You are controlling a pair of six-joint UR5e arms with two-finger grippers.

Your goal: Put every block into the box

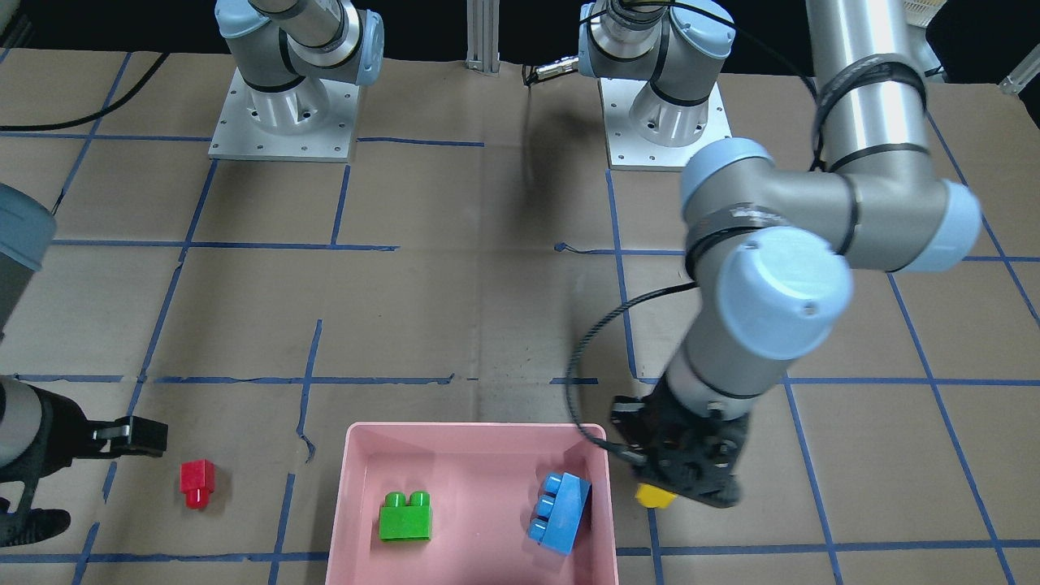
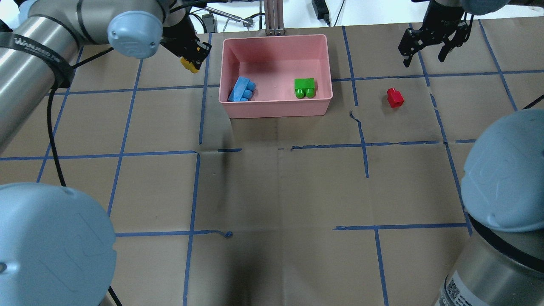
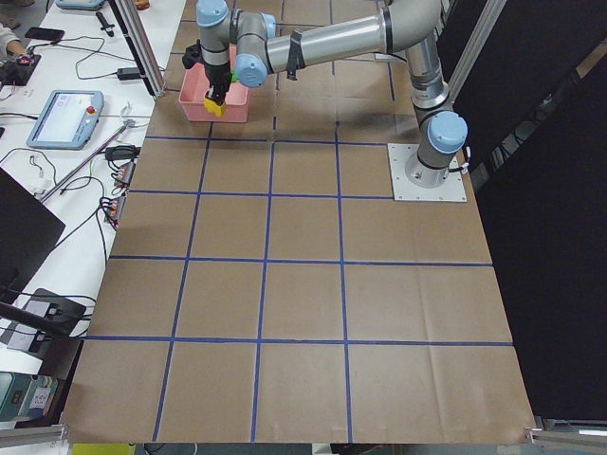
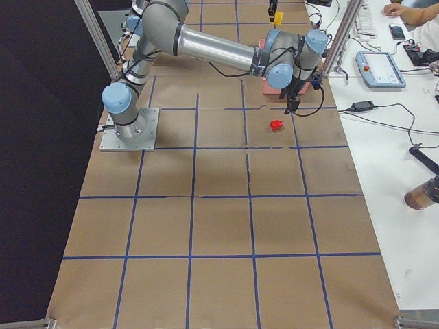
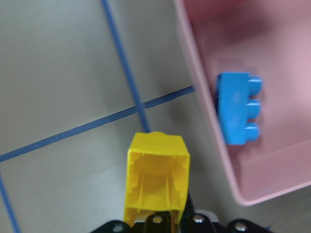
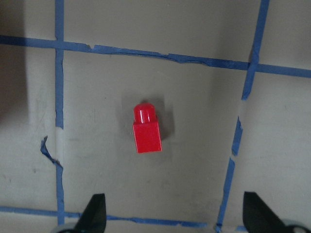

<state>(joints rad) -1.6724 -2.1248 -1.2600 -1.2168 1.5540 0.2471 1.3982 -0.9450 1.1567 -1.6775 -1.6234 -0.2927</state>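
Note:
The pink box [image 2: 275,109] sits at the far middle of the table, but at the near middle in the front view [image 1: 355,487]. In it lie the green block [image 2: 304,87] [image 1: 405,515] and the light blue block [image 2: 241,89] [image 1: 561,512] [image 5: 237,108]. My left gripper [image 2: 192,64] is shut on the yellow block [image 2: 189,65] [image 1: 654,494] [image 5: 156,177] and holds it above the table just left of the box. The red block [image 2: 395,97] [image 1: 197,483] [image 6: 146,130] lies on the table right of the box. My right gripper [image 2: 427,55] [image 6: 172,213] is open above and beyond it.
Blue tape lines grid the brown paper table [image 2: 280,187]. The two arm bases [image 1: 284,114] [image 1: 662,110] are bolted at the robot's side. An aluminium post [image 2: 273,17] stands behind the box. Desks with devices and cables line the table's far edge [image 4: 381,68].

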